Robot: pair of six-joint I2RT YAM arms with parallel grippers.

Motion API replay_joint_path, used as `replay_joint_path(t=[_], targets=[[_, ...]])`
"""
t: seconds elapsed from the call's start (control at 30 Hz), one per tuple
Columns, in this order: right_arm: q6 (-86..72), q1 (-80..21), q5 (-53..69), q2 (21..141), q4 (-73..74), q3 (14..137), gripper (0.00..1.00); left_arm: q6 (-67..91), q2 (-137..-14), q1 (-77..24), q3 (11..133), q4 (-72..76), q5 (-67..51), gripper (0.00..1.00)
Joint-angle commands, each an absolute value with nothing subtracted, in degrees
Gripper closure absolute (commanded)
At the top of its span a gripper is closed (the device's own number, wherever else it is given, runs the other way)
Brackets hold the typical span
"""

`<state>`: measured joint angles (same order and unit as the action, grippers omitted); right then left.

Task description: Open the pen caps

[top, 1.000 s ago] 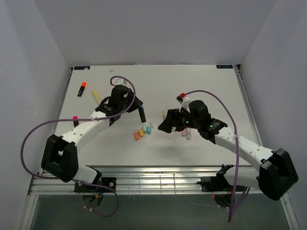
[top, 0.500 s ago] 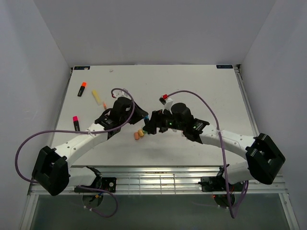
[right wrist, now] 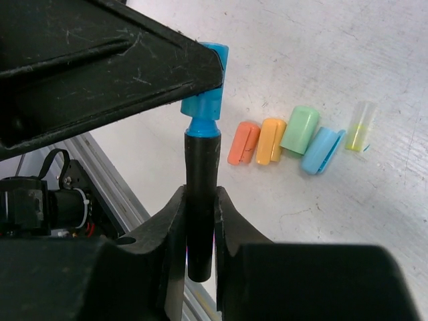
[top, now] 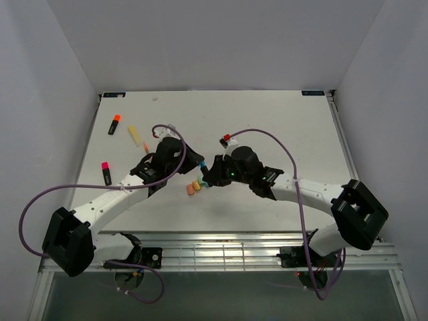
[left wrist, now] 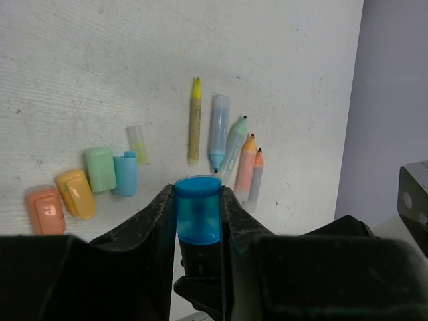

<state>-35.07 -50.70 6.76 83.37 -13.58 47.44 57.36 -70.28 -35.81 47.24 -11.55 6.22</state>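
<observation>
The pen caps are mostly off: a row of loose caps (orange, amber, green, blue) lies on the table, with a fan of bare pens just beyond that row. The one in play, the blue cap, is raised off the table close beside the row, seated on the end of a black pen.

The left gripper is closed partway, clamping the cap by its sides. The right gripper is pinched nearly closed around the pen's barrel, below the cap.

Cap and barrel look light, stiff and smooth, so likely slippery. I judge the cap a snug push fit, best held across its flat sides and drawn straight along the barrel.

No brand or writing can be read (a mark on the orange cap is too blurred).
</observation>
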Motion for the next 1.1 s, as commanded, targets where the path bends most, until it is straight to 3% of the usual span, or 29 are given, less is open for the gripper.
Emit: replay_joint_path(t=[0.0, 0.2, 0.37, 0.67, 0.8, 1.07], targets=[[-36.38, -52.03, 2.99, 83.06, -11.52, 48.7, 0.92, 54.5, -71.27, -36.21, 49.65, -11.59, 10.27, 1.0], [-35.86, -57.13, -7.63, 77.88, -1.33, 46.94, 0.92, 50.98, -75.32, -35.77, 56.42, -14.15, 16.87, 1.0], [-34.72, -54.59, -12.3, 68.22, 4.21, 43.16, 0.92, 47.56, -75.32, -35.68, 57.13, -15.11, 18.89, 1.0], [-29.62, -33.33, -8.18, 57.13, 12.48, 37.8, 0.92, 47.63, -68.82, -35.68, 41.06, -12.75, 12.31, 1.0], [-27.51, -24.28, -2.74, 57.3, 12.39, 35.07, 0.92, 48.6, -67.94, -35.68, 33.51, -11.43, 9.94, 1.0], [-24.87, -17.23, 4.04, 62.4, 10.2, 32.44, 0.92, 48.69, -66.79, -35.68, 28.04, -10.28, 10.37, 1.0]])
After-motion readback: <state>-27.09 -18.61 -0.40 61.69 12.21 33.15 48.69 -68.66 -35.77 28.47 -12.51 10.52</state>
